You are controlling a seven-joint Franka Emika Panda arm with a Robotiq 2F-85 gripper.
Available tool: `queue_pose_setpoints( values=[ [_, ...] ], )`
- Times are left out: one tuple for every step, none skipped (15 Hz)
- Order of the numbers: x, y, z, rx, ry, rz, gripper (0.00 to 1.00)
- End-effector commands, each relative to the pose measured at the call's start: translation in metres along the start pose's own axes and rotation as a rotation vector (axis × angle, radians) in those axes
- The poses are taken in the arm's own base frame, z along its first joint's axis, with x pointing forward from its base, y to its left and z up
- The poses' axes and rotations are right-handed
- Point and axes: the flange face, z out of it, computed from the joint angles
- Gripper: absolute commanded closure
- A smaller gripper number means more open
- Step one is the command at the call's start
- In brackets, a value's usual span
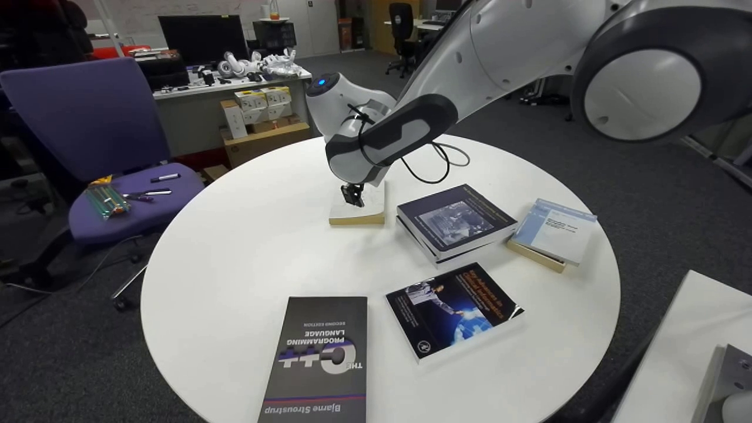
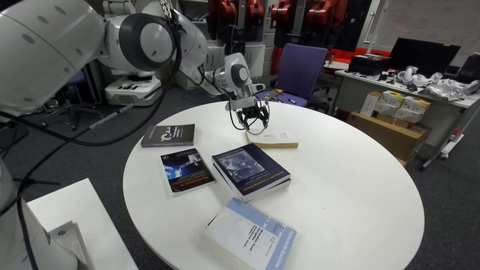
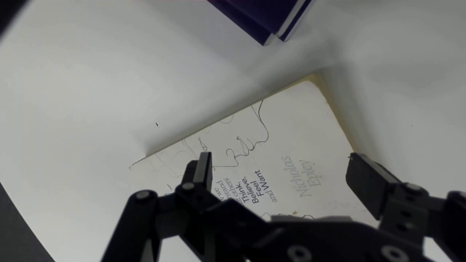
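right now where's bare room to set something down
Widest on the table: beside the white book, dark stack and pale-blue book, toward the cardboard box. Another: between the white book and C++ book, toward the purple chair. Crowded: around the dark stack, with the Key Advances book close, and under the open fingers.

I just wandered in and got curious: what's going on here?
A robot arm holds its open claw over a white book on a round table. The claw is gripping nothing. A stack of dark blue books sits close by, and a black book lies farther off.
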Motion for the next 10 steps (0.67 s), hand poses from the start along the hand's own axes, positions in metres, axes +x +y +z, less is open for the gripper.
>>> queue_pose_setpoints(
  values=[
    [0.001, 0.0, 0.0, 0.0, -0.001, 0.001, 0.0],
    [0.001, 0.0, 0.0, 0.0, -0.001, 0.002, 0.0],
    [0.001, 0.0, 0.0, 0.0, -0.001, 0.002, 0.0],
    [-0.001, 0.009, 0.003, 0.001, -0.002, 0.014, 0.0],
    [-0.003, 0.012, 0.007, -0.003, -0.005, 0.008, 0.0],
    [-0.005, 0.012, 0.01, -0.015, -0.011, -0.004, 0.0],
    [-0.007, 0.012, 0.013, -0.021, -0.014, -0.014, 0.0],
    [-0.007, 0.013, 0.015, -0.023, -0.017, -0.017, 0.0],
    [-0.009, 0.015, 0.017, -0.027, -0.021, -0.018, 0.0],
    [-0.009, 0.016, 0.019, -0.026, -0.023, -0.02, 0.0]
  ],
)
